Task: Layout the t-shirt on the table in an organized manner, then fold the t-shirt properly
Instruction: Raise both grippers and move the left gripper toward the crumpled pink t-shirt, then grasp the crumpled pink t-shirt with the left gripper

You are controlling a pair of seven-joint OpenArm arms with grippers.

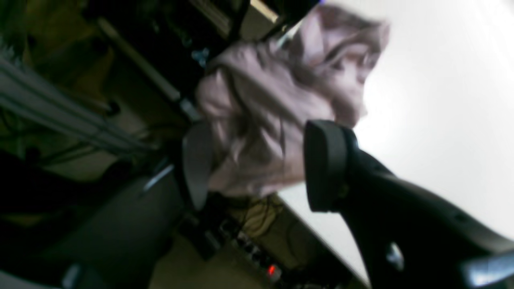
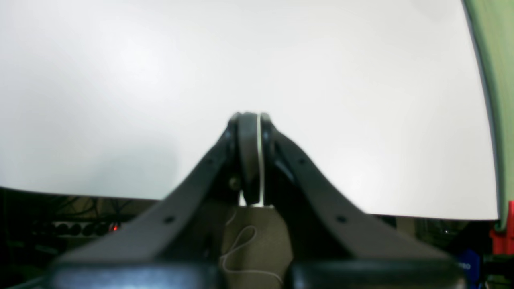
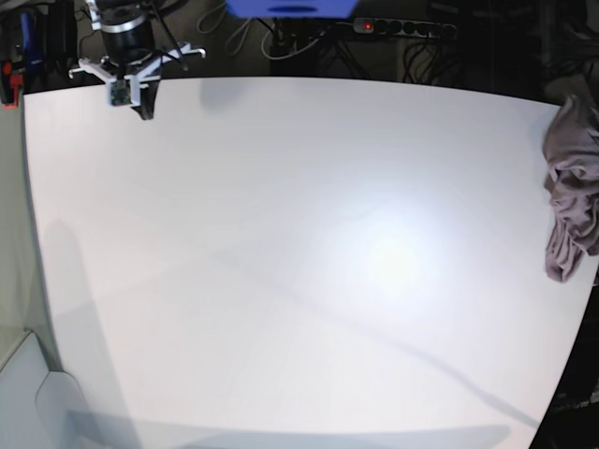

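Note:
The mauve-brown t-shirt [image 3: 571,196] lies bunched and wrinkled at the right edge of the white table [image 3: 299,262], partly hanging over it. In the left wrist view the t-shirt [image 1: 281,100] is blurred and fills the gap between the spread black fingers of my left gripper [image 1: 261,160], which is open; I cannot tell whether the fingers touch the cloth. The left arm does not show in the base view. My right gripper [image 2: 249,120] is shut with nothing in it, hovering over bare table [image 2: 281,60]. In the base view the right gripper [image 3: 131,94] sits at the far left corner.
A power strip [image 3: 402,26] with a red light and cables lie on the floor beyond the far edge. A blue object [image 3: 290,7] shows at the top. In the left wrist view the table's edge [image 1: 321,228] runs diagonally above floor clutter.

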